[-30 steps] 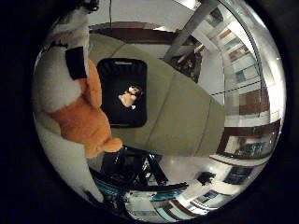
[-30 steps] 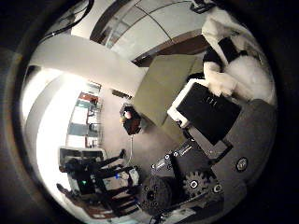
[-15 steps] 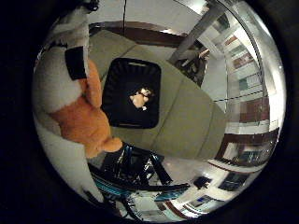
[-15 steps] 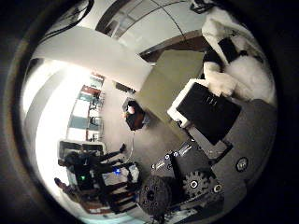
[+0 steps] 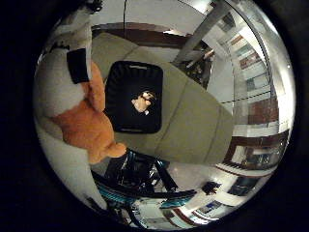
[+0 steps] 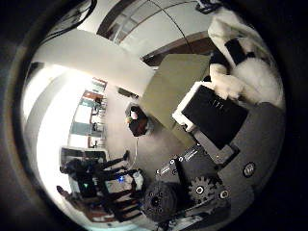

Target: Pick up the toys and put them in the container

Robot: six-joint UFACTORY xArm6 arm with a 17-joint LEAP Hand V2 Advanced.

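My fingers (image 5: 65, 72) were curled round a plush orange-and-white stuffed toy (image 5: 89, 128), held above the olive counter (image 5: 193, 125) beside the black rectangular plastic container (image 5: 133, 96) holding one small toy (image 5: 142, 102); release should wait until centred over the container.

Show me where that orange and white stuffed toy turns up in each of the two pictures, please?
Little finger side palm view: the stuffed toy fills the edge close to the palm, beside the black container on the table.
Thumb side palm view: only its white fur shows, behind the hand; the container is not in it.
Shared landmark: the olive-green table.
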